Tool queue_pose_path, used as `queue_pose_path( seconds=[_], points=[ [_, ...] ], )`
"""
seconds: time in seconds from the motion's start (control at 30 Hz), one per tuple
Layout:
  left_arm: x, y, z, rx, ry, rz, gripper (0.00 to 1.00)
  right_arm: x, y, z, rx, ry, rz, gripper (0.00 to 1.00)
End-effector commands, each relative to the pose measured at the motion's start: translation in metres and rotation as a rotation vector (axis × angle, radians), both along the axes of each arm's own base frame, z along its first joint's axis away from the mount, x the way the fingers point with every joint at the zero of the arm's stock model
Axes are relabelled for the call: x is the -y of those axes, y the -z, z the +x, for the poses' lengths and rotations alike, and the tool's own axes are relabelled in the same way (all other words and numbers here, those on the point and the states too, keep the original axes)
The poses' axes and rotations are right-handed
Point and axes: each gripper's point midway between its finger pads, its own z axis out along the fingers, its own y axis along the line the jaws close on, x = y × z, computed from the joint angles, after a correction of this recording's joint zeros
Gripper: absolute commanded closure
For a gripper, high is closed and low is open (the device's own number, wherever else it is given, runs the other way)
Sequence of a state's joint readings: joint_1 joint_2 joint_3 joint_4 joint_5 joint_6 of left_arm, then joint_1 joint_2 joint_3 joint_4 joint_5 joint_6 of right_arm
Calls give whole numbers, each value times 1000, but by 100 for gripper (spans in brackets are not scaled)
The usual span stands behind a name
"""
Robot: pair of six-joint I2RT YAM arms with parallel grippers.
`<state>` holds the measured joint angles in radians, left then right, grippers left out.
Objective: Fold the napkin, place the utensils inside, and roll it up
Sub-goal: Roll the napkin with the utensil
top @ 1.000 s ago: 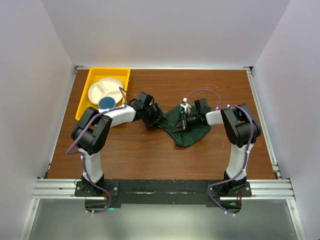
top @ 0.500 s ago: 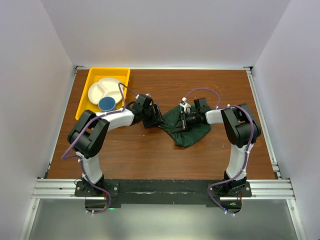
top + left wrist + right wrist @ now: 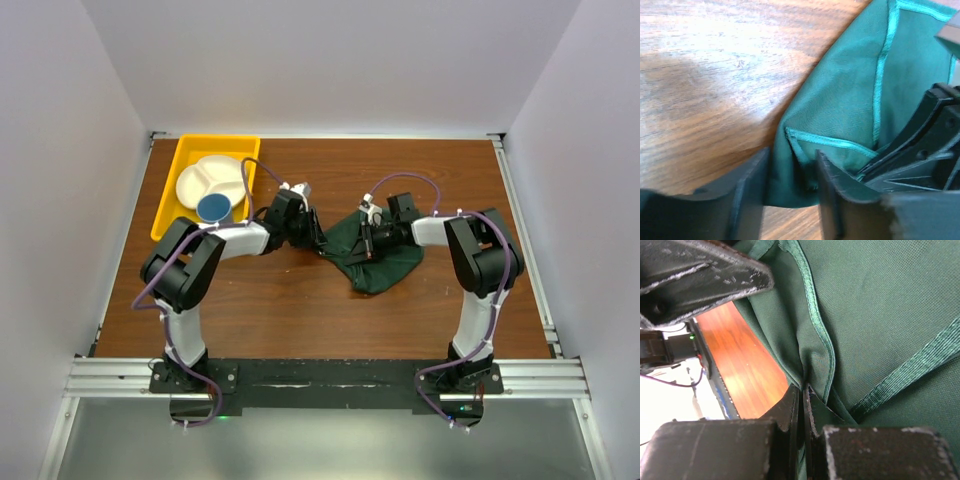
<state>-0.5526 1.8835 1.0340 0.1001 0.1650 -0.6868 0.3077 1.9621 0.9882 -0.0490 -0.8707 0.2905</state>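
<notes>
- Wood-grain table (image 3: pixel 300 310) is carrying the whole workspace, and plain white walls are enclosing it on three sides.
- We are finding the napkin (image 3: pixel 385 262) bunched in a loose heap just off table centre toward 3 o'clock. Its hems are crossing and no clean fold is showing.
- We are pinching a raised ridge of cloth with the right gripper (image 3: pixel 802 390) on the napkin's 9 o'clock side. The jaws are pressing fully together on the fabric.
- We are judging that this pinch is anchoring the cloth so that an opposite corner can be drawn out flat.
- We are positioning the left gripper (image 3: pixel 792 167) at the napkin's 9 o'clock edge. Its jaws are standing partly apart and straddling a hemmed corner, with cloth lying in the gap but not clamped.
- We are judging the task as early, since spreading is coming before any fold.
- We are not locating the utensils in any view.
- Well apart at 10 o'clock, the yellow tray (image 3: pixel 220 141) is holding the white divided plate (image 3: pixel 205 178) and the blue cup (image 3: pixel 212 206).
</notes>
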Motion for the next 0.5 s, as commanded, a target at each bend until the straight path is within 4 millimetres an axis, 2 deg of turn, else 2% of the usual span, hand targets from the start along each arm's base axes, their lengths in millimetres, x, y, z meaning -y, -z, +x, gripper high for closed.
queue_pose_path(
  seconds=[0.0,0.07,0.1,0.17,0.2,0.23,0.3,0.33,0.47],
  points=[
    [-3,19,-11,-82,1,-1,65,28,31,4,48,33,-217,100],
    [-4,25,-16,-148,-3,-11,74,28,28,7,78,27,-244,96],
    [0,19,-12,-167,-1,-34,87,26,27,3,79,12,-257,95],
    [-6,33,-24,-279,-8,2,99,25,24,2,102,-2,-280,90],
    [-2,27,-20,-292,0,-10,100,21,24,0,111,-14,-293,87],
    [-4,34,-28,-345,0,9,100,19,22,-1,118,-22,-300,85],
    [-1,29,-27,-379,4,-8,100,18,19,-4,139,-39,-353,77],
    [-4,34,-35,-427,0,6,100,17,16,-4,152,-44,-367,75],
    [-3,33,-44,-496,-1,4,100,17,4,-5,228,-79,-475,65]
  ],
)
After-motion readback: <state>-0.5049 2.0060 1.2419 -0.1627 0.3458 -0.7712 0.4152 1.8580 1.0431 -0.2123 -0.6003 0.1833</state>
